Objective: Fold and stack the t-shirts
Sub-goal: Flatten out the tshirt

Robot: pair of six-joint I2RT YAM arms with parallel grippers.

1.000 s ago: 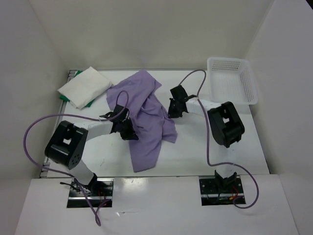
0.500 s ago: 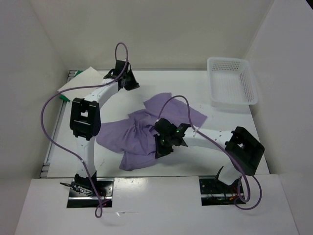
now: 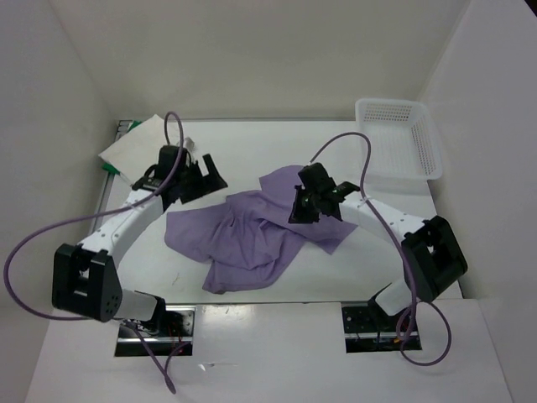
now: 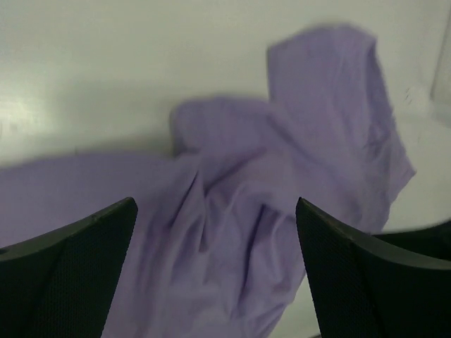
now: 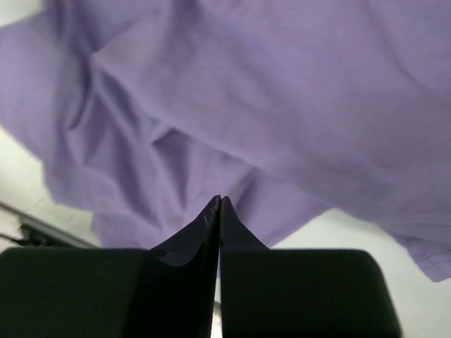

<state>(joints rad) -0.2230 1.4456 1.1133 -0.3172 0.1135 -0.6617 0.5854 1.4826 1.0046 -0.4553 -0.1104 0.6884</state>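
Three t-shirts, two arms
Lavender t-shirt [image 3: 243, 239] sprawls crumpled mid-table; white t-shirt [image 3: 138, 144] lies on green t-shirt [image 3: 107, 168], far left. Left gripper [image 4: 215, 204] gapes wide; right gripper [image 5: 220, 203] is closed tight over lavender cloth.

Your left arm [image 3: 126, 227] folds at an elbow low on the left and runs up and inward, and your left end effector [image 3: 204, 174] faces the middle of the worktop with its two fingers [image 4: 70, 274] spread wide and nothing between them. Your right arm [image 3: 377, 220] bends at an elbow far out to the right and stretches back toward the centre. There your right end effector [image 3: 298, 210] tilts down, its fingers [image 5: 204, 236] pressed flat together.
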